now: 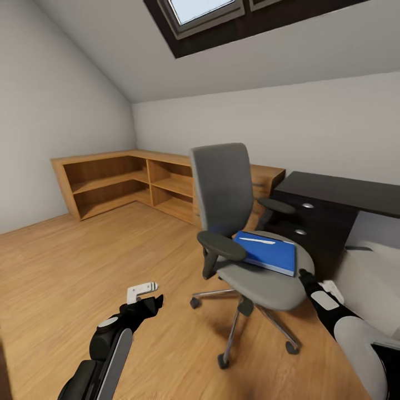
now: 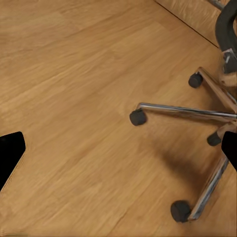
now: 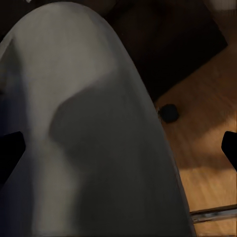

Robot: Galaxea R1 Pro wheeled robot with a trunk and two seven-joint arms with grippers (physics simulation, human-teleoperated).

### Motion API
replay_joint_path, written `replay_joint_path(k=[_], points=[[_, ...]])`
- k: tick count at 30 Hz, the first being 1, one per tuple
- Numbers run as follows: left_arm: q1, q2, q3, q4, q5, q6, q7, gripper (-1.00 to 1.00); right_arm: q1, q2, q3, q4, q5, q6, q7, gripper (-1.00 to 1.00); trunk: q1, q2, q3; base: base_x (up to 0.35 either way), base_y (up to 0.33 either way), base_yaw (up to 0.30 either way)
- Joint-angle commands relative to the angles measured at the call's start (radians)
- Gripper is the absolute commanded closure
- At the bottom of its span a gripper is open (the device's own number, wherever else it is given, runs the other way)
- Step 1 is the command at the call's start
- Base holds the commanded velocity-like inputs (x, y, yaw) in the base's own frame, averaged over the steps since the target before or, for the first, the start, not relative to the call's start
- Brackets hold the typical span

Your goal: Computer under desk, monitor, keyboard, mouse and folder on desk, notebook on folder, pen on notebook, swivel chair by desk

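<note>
Both grippers are empty at this moment. The left gripper (image 1: 145,300) hangs low above the wooden floor (image 1: 83,266) with its fingers spread apart, and the left wrist view looks down on the chrome legs and casters of the swivel chair (image 1: 244,222). The right gripper (image 1: 304,275) is just beside the front-right edge of the seat; in the right wrist view its two finger tips stand wide apart at the sides, with the grey seat cushion (image 3: 89,138) very close in front, so it is open too and holds nothing.

The step in hand seems to be the folder: the blue folder (image 1: 266,251) still lies flat on the chair seat, with a thin white object, perhaps the pen (image 1: 256,240), on top of it. The next move probably calls for lifting the right gripper above the seat edge and reaching over the cushion to take the folder by its near edge, without pushing the chair away on its casters.

Behind the chair stands a dark desk (image 1: 339,191) with drawers, and a low wooden shelf (image 1: 122,183) runs along the walls. The seat edge stands in the way of a direct reach.
</note>
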Motion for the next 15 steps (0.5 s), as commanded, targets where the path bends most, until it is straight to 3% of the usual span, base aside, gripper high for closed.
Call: replay_joint_path(k=[1,15], points=[[-0.001,0.000,-0.001,0.000,0.010,0.003,0.009,-1.00,0.000,0.000,0.016,0.026,-0.018,-0.003,-0.001,-1.00,0.000,0.000,-0.001,0.000,0.000,0.272],[-0.001,0.000,-0.002,0.000,0.011,0.003,0.009,-1.00,0.000,0.000,0.017,0.026,-0.018,-0.004,-0.001,-1.00,0.000,0.000,-0.001,0.000,0.000,0.272]])
